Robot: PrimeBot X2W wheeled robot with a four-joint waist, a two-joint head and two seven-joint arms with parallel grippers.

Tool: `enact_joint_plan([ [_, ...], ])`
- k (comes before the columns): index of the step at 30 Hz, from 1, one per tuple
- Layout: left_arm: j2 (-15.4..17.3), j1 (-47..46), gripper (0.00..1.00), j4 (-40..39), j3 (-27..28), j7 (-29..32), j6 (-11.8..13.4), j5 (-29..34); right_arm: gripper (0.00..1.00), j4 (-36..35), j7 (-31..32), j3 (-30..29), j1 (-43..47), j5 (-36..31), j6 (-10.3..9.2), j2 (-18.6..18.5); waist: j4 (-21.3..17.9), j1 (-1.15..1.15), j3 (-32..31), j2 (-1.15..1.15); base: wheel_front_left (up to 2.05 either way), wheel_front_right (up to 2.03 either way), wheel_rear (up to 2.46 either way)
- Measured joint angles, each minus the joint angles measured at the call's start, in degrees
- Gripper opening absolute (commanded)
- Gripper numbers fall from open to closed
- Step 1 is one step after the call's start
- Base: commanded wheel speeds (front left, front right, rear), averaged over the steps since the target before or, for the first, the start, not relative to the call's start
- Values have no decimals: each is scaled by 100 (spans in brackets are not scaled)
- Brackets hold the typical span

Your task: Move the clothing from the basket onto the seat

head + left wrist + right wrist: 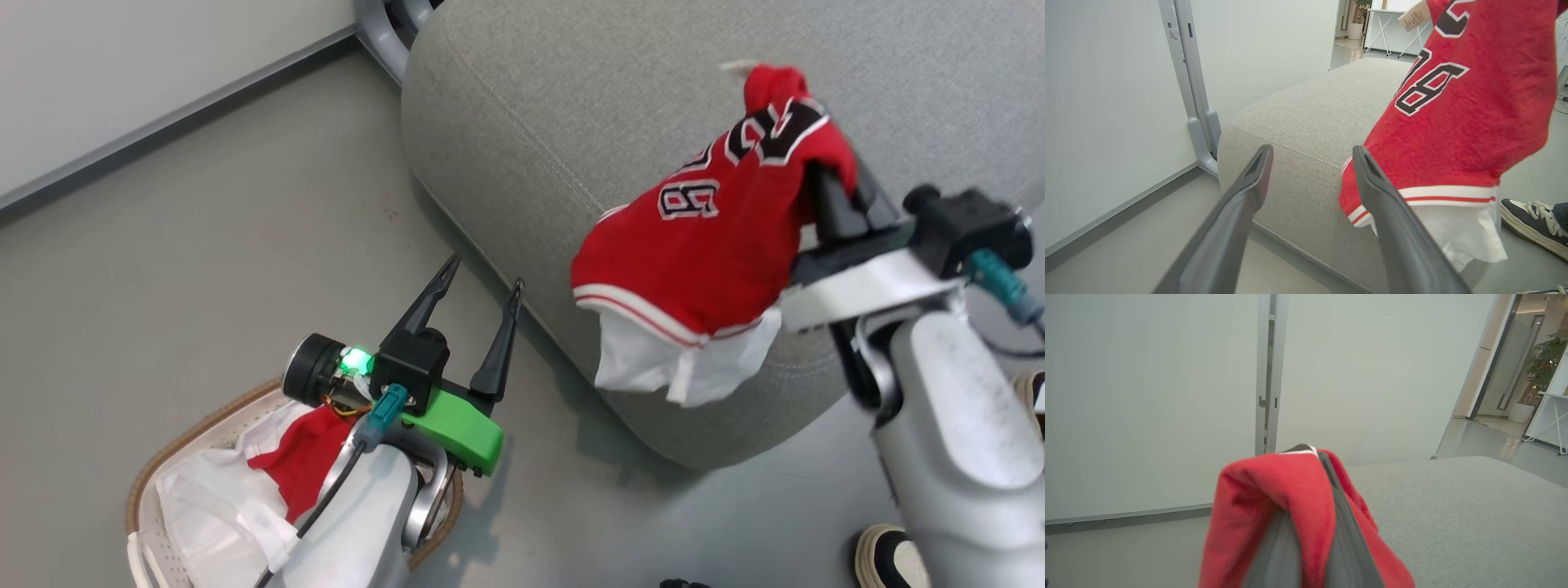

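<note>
A red jersey (pixel 710 245) with black-and-white numbers hangs above the near edge of the light-grey seat (pixel 588 90), my right gripper (pixel 829 175) shut on its upper part. In the right wrist view the red fabric (pixel 1286 486) drapes over the closed fingers (pixel 1339 547), with the seat (pixel 1461 506) beyond. My left gripper (pixel 483 282) stands open over the floor just above the basket (pixel 163 474), in which a second red garment (pixel 306 457) lies on the white liner. The left wrist view shows open fingers (pixel 1249 183) before the seat (pixel 1306 122) and the hanging jersey (pixel 1457 122).
The basket sits on the grey floor at lower left, partly hidden by my left forearm. A wall with a grey post (pixel 1188 81) runs behind the seat. A person's shoe (pixel 890 559) stands at lower right, the shoe (pixel 1531 220) also in the left wrist view.
</note>
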Motion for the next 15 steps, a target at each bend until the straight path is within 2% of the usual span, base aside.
enact_joint_plan([
  [9,175,-32,100,-36,230,0,-3,326,0,891,0,100,-1734,-130,0,-535,13,0,425,0,0,0,0],
  [15,202,-233,100,-57,207,0,-40,491,0,1492,0,-191,-2801,-375,0,-1011,149,0,807,0,0,0,0],
])
